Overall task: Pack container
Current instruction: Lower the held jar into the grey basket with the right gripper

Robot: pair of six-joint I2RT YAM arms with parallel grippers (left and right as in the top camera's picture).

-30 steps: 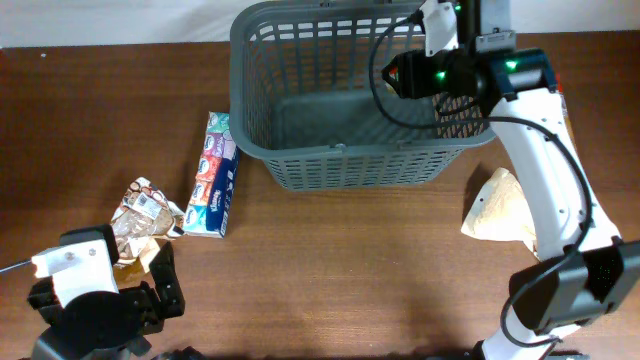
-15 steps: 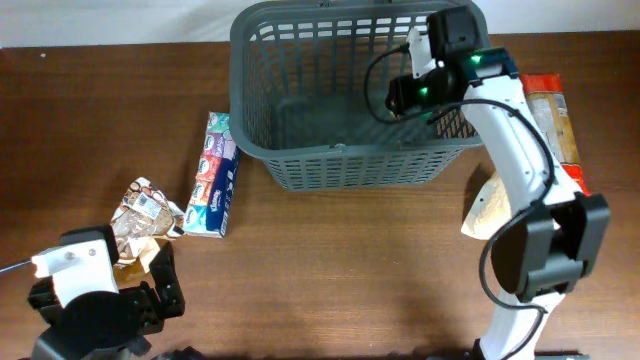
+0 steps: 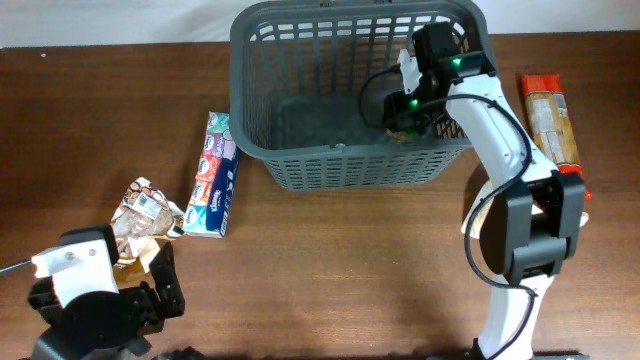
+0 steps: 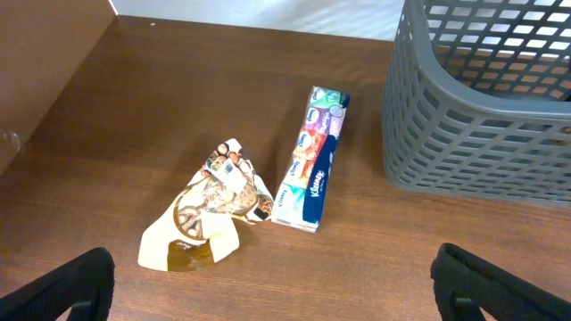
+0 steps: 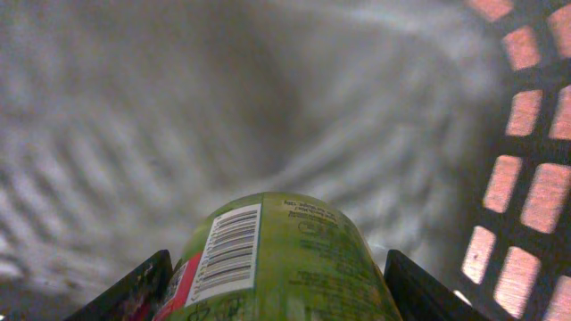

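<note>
1. A dark brown wooden table [image 4: 178,107] spreads out below and ahead of my left fingers [image 4: 62,285].
2. Off to the left of those fingers, a plain brown board [image 4: 45,62] meets the table along its side edge.
3. Far ahead of them, past the table's back edge, runs a white strip [image 4: 268,13]; wall or floor, I cannot tell.
4. The light is soft and even, with a faint pale sheen on the wood ahead of the fingers.

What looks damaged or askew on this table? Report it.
The brown snack packet, left of the tissue pack, is crumpled and creased. Nothing looks spilled. The right gripper holds a green pack inside the basket.
</note>
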